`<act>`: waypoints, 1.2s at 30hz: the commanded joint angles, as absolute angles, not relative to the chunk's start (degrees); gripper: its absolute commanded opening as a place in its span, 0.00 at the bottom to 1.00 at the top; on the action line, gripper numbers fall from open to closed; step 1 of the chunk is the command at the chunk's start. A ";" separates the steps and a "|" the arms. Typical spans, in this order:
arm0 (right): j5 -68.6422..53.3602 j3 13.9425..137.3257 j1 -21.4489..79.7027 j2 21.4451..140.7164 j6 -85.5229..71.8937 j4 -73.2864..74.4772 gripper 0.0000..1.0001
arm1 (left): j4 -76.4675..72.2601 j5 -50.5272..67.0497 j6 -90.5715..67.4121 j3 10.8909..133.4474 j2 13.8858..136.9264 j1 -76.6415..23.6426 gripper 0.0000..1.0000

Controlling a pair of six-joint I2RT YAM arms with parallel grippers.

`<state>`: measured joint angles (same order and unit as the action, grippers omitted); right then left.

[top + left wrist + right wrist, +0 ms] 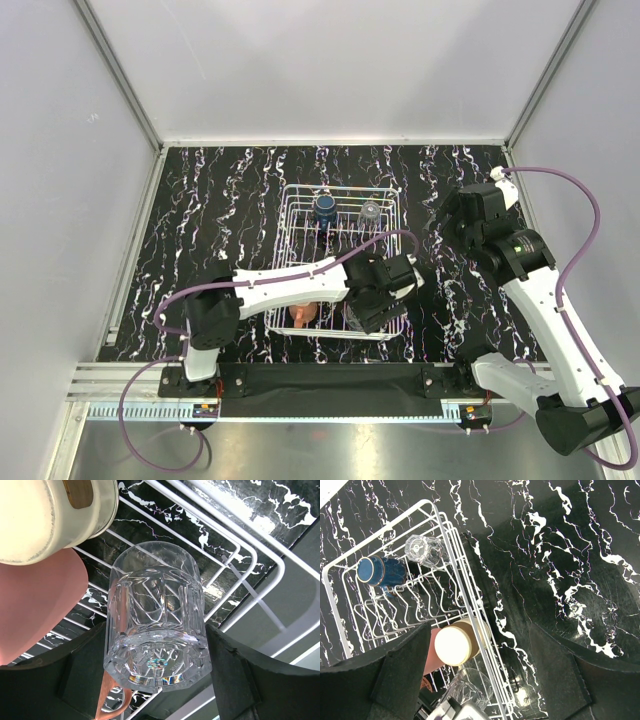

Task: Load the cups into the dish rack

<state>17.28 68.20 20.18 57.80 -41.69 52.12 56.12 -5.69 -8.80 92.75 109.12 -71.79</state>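
Pinching clear glass (pixel 155 605) between its fingers, left gripper (pixel 156 647), inside dish rack (pixel 340 187)

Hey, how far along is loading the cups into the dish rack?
Done: the dark blue cup, one clear glass, cream cup, pink tumbler and orange mug handle show inside the white wire dish rack. In hand: the left gripper clasps a second clear faceted glass there. Left: releasing it.
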 commanded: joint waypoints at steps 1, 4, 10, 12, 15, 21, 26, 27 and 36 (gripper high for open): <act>18.19 68.29 20.21 57.66 -40.69 50.45 0.87 | 55.90 -3.60 -7.82 93.34 109.51 -71.28 0.04; 18.19 68.55 20.21 57.66 -40.61 50.80 0.87 | 55.99 -3.52 -7.82 93.34 109.95 -71.02 0.15; 19.51 68.47 20.21 56.95 -40.69 51.33 0.87 | 56.07 -2.90 -8.09 93.60 111.09 -70.66 0.27; 19.60 68.47 20.13 56.78 -40.60 51.50 0.87 | 56.07 -2.81 -8.09 93.69 111.09 -70.49 0.31; 19.34 68.55 20.21 56.78 -40.52 51.42 0.87 | 56.07 -2.81 -8.26 93.52 111.01 -70.49 0.43; 19.16 68.38 20.21 56.51 -40.78 51.59 0.87 | 56.16 -4.04 -8.44 93.60 110.66 -70.40 0.65; 18.81 68.38 20.21 56.51 -40.96 51.42 0.87 | 55.81 -3.96 -8.44 93.51 110.21 -70.31 0.75; 18.63 68.38 20.21 56.51 -41.04 51.50 0.87 | 55.81 -3.96 -8.52 93.43 110.13 -70.31 0.76; 16.88 68.38 20.21 56.43 -41.13 50.98 0.87 | 55.37 -5.36 -8.61 92.90 109.25 -69.79 0.88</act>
